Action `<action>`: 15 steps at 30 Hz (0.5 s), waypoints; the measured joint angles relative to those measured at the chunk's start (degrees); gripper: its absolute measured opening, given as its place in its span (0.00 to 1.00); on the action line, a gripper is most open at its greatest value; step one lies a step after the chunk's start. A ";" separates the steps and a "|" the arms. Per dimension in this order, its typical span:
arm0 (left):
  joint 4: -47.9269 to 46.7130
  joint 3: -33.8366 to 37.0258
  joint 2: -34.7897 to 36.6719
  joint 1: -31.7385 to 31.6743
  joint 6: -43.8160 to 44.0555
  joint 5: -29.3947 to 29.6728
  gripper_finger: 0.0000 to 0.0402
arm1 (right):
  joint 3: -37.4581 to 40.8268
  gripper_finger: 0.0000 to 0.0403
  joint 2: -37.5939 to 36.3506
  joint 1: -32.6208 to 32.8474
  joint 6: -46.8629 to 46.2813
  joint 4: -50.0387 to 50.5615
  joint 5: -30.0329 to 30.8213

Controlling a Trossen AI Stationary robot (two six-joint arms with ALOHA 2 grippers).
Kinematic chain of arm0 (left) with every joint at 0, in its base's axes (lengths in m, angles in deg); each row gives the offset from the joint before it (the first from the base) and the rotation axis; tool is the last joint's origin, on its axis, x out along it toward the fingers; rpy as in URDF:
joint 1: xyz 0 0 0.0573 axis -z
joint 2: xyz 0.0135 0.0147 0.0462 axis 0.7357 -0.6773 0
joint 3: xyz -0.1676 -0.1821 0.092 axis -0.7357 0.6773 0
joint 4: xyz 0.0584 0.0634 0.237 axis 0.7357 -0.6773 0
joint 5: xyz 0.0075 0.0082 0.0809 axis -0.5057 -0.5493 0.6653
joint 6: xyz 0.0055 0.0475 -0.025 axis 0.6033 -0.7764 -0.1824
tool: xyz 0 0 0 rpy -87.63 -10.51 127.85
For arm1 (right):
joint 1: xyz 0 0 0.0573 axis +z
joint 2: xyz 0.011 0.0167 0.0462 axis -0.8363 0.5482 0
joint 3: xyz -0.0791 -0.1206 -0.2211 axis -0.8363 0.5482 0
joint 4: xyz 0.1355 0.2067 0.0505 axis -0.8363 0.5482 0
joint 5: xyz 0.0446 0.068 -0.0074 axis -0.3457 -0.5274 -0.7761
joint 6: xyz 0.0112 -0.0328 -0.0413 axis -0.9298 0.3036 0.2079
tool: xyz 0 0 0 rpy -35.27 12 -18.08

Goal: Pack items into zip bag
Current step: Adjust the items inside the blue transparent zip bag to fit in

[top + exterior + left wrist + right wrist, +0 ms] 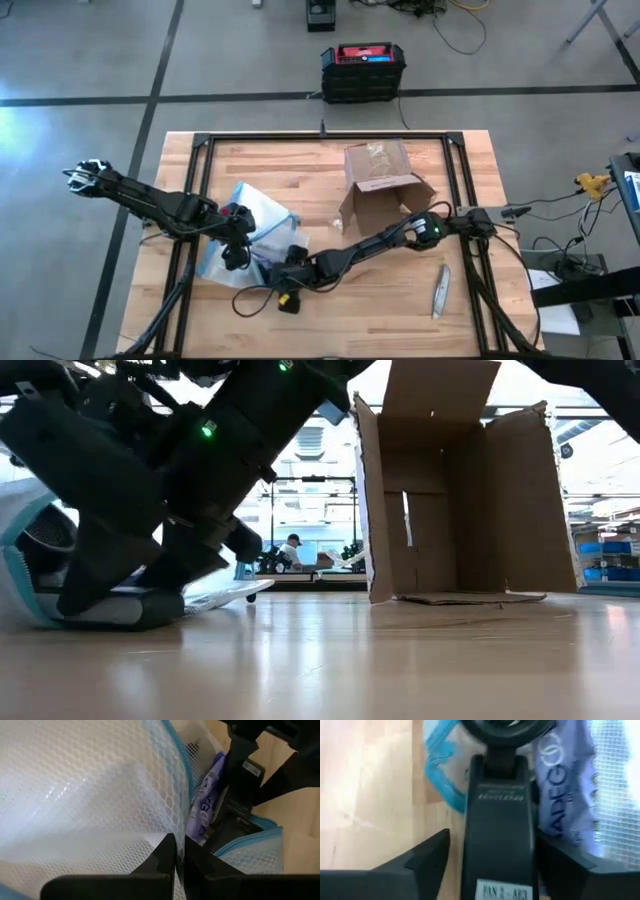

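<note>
Wooden table [300,170], butcher-block top, black frame rails at edges.

Zip bag [250,215]: white mesh with blue zipper edging, lying left of table centre, mouth toward the near edge. Mesh wall fills the left wrist view [90,795]; blue edging also seen in the low view [15,575].

Item: purple-lettered clear packet [207,800], lying inside the bag mouth beside the blue zipper; seen again in the right wrist view [565,780], next to the mesh.

Left gripper [236,252]: at the near edge of the bag, jaws clenched on a fold of the bag's mesh, fingertips [167,851] pressed together with mesh between.

Right gripper [285,270]: reaching in from the right, low at the bag mouth, touching table level; jaws spread wide, fingers [427,852] standing on either side of a dark block-shaped part. Whether anything is grasped: cannot tell.

Cardboard box [382,180]: brown, flaps open, right of centre, well apart from the bag; upright on the table in the low view [450,490].

Slim grey tool [440,290]: flat on the table near the right front rail.

Black crate [362,72]: on the floor beyond the table.

Person [290,550]: seated far off in the room behind.
</note>
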 joint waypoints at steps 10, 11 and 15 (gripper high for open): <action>0.05 0.04 -0.02 0.00 -0.21 -0.02 0.00 | 0.02 0.58 0.04 -0.57 -0.02 1.04 0.69; 0.07 0.04 -0.02 0.00 -0.29 -0.02 0.00 | 0.02 0.53 0.03 -0.60 -0.68 1.12 1.32; 0.12 0.04 -0.02 0.00 -1.27 -0.02 0.00 | 0.04 0.42 -0.20 -0.60 -4.13 0.71 2.03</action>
